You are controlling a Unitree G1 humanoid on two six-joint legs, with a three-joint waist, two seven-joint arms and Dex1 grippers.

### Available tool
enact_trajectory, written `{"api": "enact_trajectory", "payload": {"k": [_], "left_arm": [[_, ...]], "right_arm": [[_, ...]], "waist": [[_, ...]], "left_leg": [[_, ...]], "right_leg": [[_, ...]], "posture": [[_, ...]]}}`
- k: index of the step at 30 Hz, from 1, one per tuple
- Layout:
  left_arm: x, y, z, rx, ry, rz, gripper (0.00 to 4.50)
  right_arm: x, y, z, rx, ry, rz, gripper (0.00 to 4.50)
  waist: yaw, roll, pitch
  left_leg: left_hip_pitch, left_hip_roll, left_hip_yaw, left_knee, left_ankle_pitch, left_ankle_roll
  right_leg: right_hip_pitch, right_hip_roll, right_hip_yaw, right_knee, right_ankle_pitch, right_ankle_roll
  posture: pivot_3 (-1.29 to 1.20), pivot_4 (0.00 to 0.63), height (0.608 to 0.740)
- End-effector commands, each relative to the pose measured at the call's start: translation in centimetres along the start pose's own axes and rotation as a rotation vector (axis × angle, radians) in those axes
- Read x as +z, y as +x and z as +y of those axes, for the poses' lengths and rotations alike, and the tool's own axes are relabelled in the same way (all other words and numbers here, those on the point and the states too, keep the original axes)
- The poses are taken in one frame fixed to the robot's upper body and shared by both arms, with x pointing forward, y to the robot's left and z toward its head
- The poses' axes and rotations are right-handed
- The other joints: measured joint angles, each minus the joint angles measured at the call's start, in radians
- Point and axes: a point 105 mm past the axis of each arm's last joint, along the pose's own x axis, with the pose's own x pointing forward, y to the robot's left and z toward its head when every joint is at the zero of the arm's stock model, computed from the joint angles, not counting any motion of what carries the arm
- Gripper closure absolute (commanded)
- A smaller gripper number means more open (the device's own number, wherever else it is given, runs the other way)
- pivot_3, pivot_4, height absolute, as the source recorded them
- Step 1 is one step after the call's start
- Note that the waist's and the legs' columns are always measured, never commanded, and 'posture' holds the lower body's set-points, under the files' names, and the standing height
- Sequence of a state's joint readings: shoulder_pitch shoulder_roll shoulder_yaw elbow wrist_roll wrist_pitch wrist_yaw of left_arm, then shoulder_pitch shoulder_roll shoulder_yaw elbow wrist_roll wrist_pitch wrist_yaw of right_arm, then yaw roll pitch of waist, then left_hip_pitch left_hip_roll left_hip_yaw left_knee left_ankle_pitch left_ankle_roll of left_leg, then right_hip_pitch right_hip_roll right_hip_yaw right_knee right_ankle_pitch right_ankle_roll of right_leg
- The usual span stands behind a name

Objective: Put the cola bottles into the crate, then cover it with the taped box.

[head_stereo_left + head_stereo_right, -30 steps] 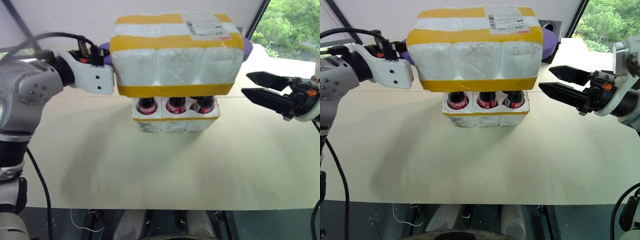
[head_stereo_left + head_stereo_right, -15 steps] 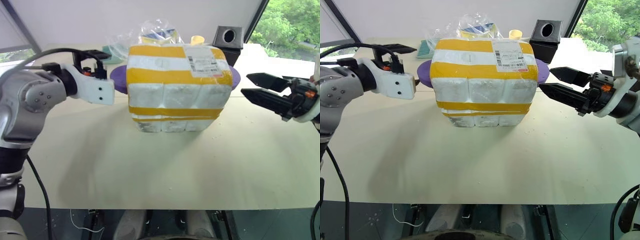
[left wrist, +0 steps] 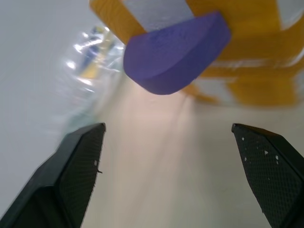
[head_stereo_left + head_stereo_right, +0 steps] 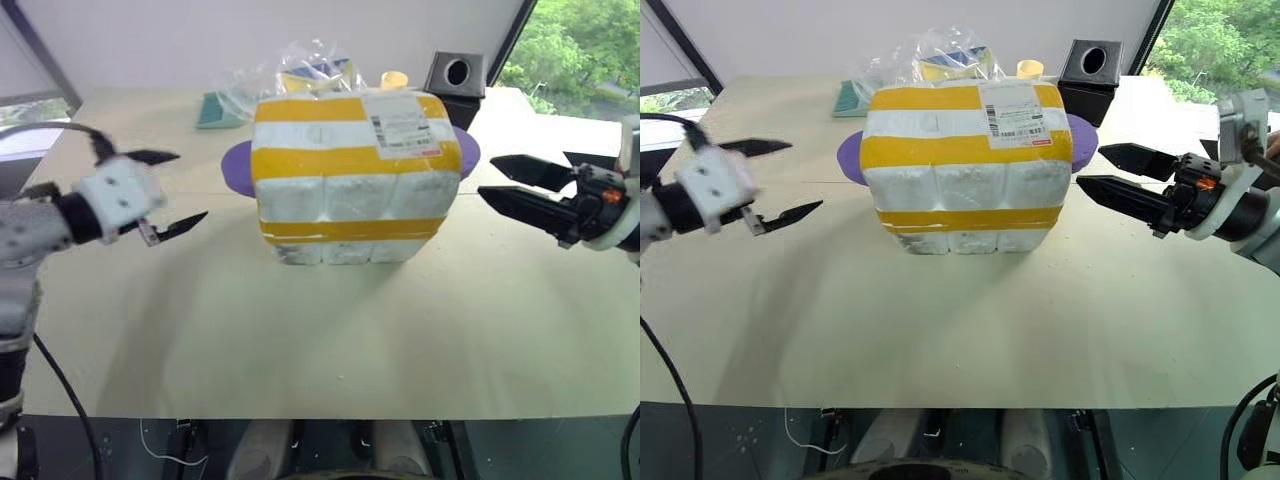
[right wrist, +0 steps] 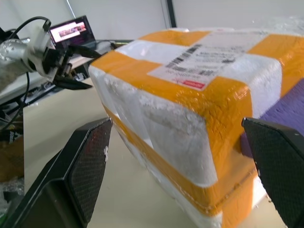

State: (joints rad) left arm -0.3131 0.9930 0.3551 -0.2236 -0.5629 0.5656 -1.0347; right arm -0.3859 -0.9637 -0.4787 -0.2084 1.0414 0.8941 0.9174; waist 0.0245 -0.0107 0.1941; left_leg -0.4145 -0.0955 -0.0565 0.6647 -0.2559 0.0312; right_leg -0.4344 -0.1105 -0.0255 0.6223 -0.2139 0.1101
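The taped box (image 4: 355,170), white foam with wide yellow bands and a shipping label, sits squarely on top of the crate (image 4: 345,251). Of the crate, just the bottom strip of foam shows under a thin yellow band. The cola bottles are hidden under the box. A purple foam tab (image 3: 175,52) sticks out of each end of the box. My left gripper (image 4: 188,186) hangs open to the left of the box, apart from it. To the box's right, my right gripper (image 4: 487,178) is open too, its tips pointing at that end and a little short of it.
Behind the box stand a black cube with a round hole (image 4: 455,74), a clear plastic bag (image 4: 300,68), a small yellow cup (image 4: 393,78) and a teal flat thing (image 4: 215,110). The beige table (image 4: 320,340) stretches out toward its front edge.
The taped box came down from above the bottles onto the crate and hid them. My left gripper opened, let go of the box's left end and drew back leftward. The right gripper stayed put.
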Motion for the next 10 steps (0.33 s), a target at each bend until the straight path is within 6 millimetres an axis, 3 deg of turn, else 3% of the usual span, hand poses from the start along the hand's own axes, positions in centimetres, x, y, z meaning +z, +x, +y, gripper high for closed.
{"api": "enact_trajectory", "payload": {"k": [1,5,10], "left_arm": [[4.0,-2.8,-1.6,-0.213,-0.313,-0.158,0.05],[4.5,-3.7,-1.3,-0.243,-0.404,-0.162,0.05],[3.6,-3.4,-1.0,-0.203,-0.379,-0.104,0.05]], "right_arm": [[0.4,-0.1,0.1,0.009,-0.044,0.013,0.00],[-0.1,0.1,0.3,0.030,-0.065,0.047,0.00],[-0.7,0.4,0.5,0.043,-0.060,0.064,0.00]], "waist": [[-0.010,0.000,0.000],[-0.015,0.001,0.000],[-0.013,0.001,0.000]], "left_leg": [[0.000,0.000,0.000,0.000,0.000,0.000],[0.003,0.000,0.000,0.001,0.000,0.000],[0.005,0.000,0.000,0.000,0.000,0.000]], "right_leg": [[0.000,0.000,0.000,0.000,0.000,0.000],[0.003,0.003,0.000,0.001,0.000,0.000],[0.005,0.000,0.001,0.000,0.000,0.000]], "posture": [[0.00,0.150,0.740],[0.00,0.150,0.740],[0.00,0.150,0.740]]}}
